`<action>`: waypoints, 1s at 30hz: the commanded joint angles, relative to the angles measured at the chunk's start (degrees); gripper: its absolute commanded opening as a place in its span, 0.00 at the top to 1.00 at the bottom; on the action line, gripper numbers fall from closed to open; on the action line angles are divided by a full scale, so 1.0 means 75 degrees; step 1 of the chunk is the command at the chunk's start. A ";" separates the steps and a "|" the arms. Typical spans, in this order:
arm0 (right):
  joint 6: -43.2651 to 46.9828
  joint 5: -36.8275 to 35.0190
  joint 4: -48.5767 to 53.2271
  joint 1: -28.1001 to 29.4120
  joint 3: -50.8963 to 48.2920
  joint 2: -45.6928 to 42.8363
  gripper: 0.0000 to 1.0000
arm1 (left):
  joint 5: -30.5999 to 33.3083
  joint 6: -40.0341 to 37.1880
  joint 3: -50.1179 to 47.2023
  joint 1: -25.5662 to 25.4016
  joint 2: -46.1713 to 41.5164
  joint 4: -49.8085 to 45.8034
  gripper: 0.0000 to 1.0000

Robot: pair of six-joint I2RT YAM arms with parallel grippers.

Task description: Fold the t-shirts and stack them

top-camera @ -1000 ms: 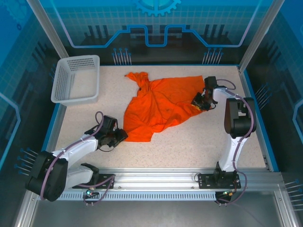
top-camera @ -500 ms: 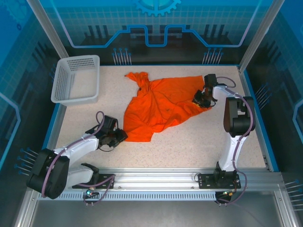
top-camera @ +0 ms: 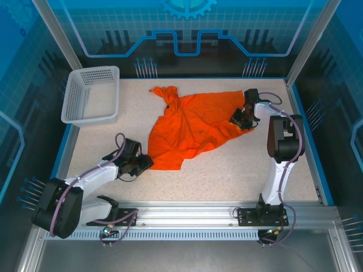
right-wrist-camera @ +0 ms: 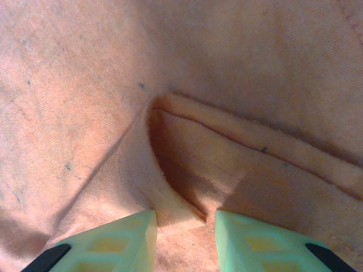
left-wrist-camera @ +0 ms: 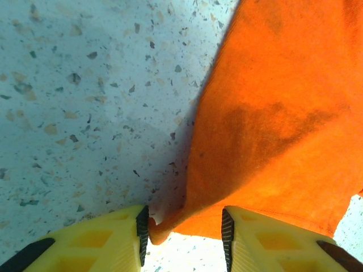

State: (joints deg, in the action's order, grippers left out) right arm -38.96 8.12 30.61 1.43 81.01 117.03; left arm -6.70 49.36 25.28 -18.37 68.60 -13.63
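One bright orange t-shirt lies crumpled and spread across the middle of the table. My left gripper sits low at the shirt's near-left corner. In the left wrist view its yellow fingers stand apart, and the shirt's corner hangs between them, touching the left pad. My right gripper rests on the shirt's right edge. The right wrist view has its green fingers apart over a raised fold with a hem between them.
A white perforated basket stands at the back left of the speckled table. Blue rails edge the table, and a metal frame runs along the near side.
The right gripper has shifted slightly left along the shirt's edge. The left arm and the shirt lie as they did before.
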 commanded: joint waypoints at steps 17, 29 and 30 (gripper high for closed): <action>-0.0019 0.0011 0.0255 -0.0047 0.0344 0.0084 0.96 | 0.0131 -0.0160 0.0033 0.0062 0.0042 -0.0127 0.60; -0.0033 0.0184 0.0457 0.0066 0.0151 -0.0913 1.00 | -0.0100 -0.0145 0.0122 0.0060 0.0074 -0.0072 0.61; -0.0015 0.0194 0.0476 0.0093 0.0111 -0.1034 1.00 | -0.0172 -0.0124 0.0128 0.0069 0.0126 -0.0018 0.62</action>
State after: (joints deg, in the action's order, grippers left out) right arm -39.00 8.21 32.36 1.48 82.28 113.56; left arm -6.79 49.34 25.30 -18.37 68.69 -13.80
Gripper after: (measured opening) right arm 0.047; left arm 0.388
